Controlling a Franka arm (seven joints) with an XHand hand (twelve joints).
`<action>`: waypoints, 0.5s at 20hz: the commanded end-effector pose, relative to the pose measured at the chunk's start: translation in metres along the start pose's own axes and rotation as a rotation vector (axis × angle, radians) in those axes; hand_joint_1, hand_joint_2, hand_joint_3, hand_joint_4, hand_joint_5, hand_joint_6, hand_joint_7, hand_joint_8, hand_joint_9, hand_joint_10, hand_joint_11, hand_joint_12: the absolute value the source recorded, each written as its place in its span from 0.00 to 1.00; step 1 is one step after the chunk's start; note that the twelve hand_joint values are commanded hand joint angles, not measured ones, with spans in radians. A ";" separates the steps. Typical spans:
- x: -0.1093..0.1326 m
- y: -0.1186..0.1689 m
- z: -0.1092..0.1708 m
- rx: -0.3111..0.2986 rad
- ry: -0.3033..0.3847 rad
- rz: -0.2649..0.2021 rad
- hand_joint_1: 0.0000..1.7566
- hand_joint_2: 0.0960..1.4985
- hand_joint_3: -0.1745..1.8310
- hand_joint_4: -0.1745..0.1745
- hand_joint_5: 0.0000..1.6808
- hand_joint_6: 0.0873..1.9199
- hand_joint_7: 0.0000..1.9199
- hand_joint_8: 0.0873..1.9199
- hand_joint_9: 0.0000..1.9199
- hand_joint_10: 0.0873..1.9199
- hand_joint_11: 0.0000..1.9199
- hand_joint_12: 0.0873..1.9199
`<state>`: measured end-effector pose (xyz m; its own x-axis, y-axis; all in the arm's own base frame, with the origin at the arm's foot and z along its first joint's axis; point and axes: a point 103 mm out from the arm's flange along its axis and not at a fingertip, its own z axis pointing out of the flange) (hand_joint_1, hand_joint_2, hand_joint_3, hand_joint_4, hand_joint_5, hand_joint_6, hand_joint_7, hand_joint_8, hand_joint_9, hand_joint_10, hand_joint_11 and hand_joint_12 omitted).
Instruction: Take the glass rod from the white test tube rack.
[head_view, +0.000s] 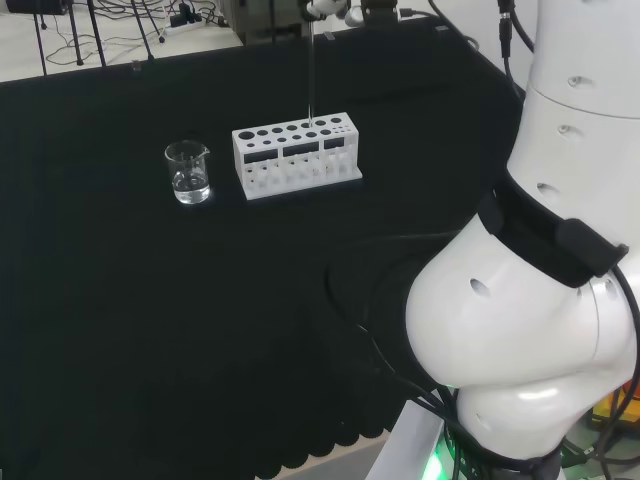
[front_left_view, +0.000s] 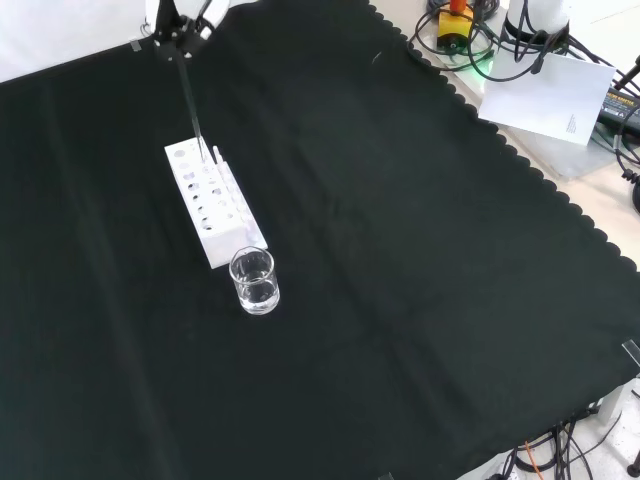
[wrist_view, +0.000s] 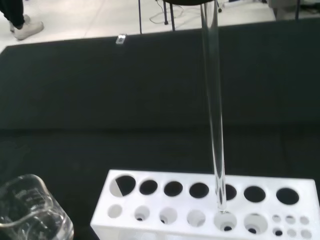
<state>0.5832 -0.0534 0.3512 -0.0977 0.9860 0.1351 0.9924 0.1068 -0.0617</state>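
The white test tube rack (head_view: 297, 156) sits directly below our hand (front_left_view: 178, 24), beside a beaker (head_view: 188, 172). The glass rod (wrist_view: 215, 115) hangs upright from our pinching fingertips (front_left_view: 170, 36), its tip at a rack hole, so lifting straight clears it.

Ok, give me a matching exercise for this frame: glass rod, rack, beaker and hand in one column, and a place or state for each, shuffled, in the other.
Things:
1. glass rod
2. white test tube rack
3. beaker
4. hand

Places or states:
A. stands on the black cloth beside the rack's end, apart from it, with clear liquid inside
B. pinches the rod's top, at the front view's top edge
C. upright, lower tip at a hole in the rack's top
D. lies on the cloth, rows of round holes in its top

Pairs: 1-C, 2-D, 3-A, 4-B
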 end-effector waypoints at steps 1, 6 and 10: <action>0.014 -0.010 -0.022 -0.019 -0.014 -0.019 0.73 0.71 0.09 0.00 0.60 0.31 0.56 0.57 0.85 0.34 0.70 0.31; 0.018 -0.010 -0.028 -0.033 -0.014 -0.019 0.73 0.71 0.09 0.00 0.60 0.31 0.56 0.58 0.86 0.34 0.70 0.31; 0.028 -0.011 -0.031 -0.043 -0.020 -0.036 0.73 0.71 0.09 0.00 0.60 0.31 0.56 0.58 0.86 0.34 0.71 0.31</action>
<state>0.5735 -0.0404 0.3803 -0.1179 0.9856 0.1214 0.9921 0.1222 -0.0284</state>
